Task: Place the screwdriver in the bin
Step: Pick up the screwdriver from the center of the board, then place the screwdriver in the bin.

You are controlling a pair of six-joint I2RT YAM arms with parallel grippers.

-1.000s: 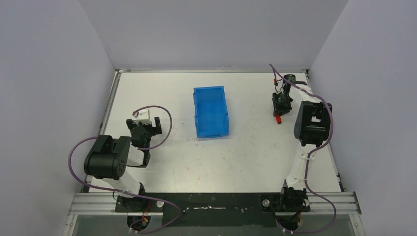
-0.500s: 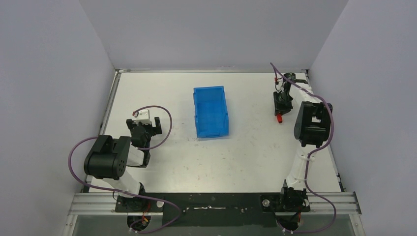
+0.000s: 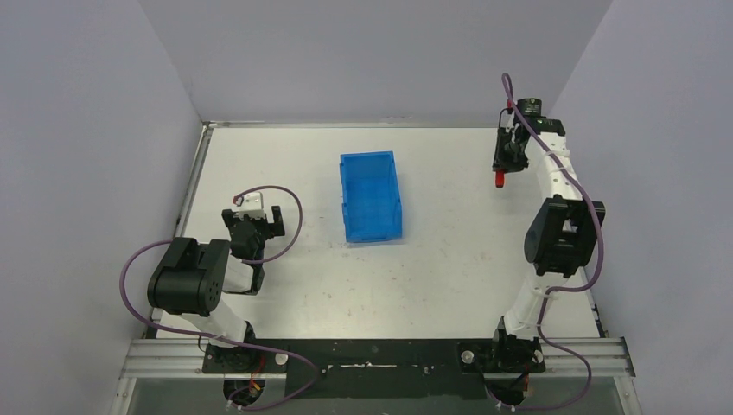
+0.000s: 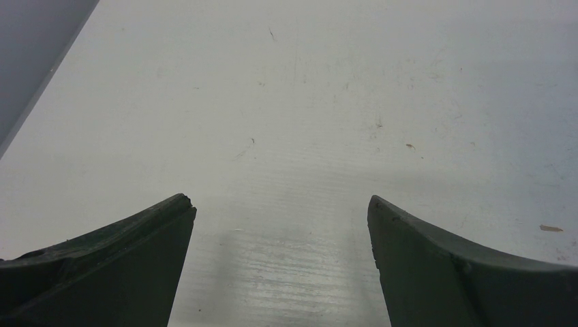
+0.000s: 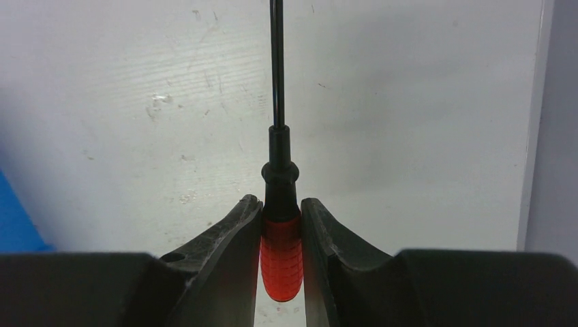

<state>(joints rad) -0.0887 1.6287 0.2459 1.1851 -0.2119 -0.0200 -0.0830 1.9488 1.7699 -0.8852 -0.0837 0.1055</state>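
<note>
Two arms logged, left to right. The left gripper (image 4: 281, 208) sat low over the bare table (image 3: 432, 268) with its jaws spread wide and nothing between them, well apart from the work. At centre the bin (image 3: 372, 226) lay flat on the table with its long side running away from the bases; we saw nothing inside it. At right, the right gripper (image 3: 502, 167) hung over the far right corner of the table, clamped on the screwdriver (image 5: 281, 259). The wrist view showed both fingers pressed against the red handle, with the black collar and slim shaft running straight out past the fingertips. We judged the tool to be clear of the table. We judged the step in hand to be the carry: the grasp was made and the transfer was not yet done. The screwdriver was well to the right of the bin, which showed only as a blue sliver at the left edge of the wrist view. The next move called for a leftward swing until the tool hung over the bin's opening, then lowering between the walls before release. We noted that the thin handle might pivot in the grip.
</note>
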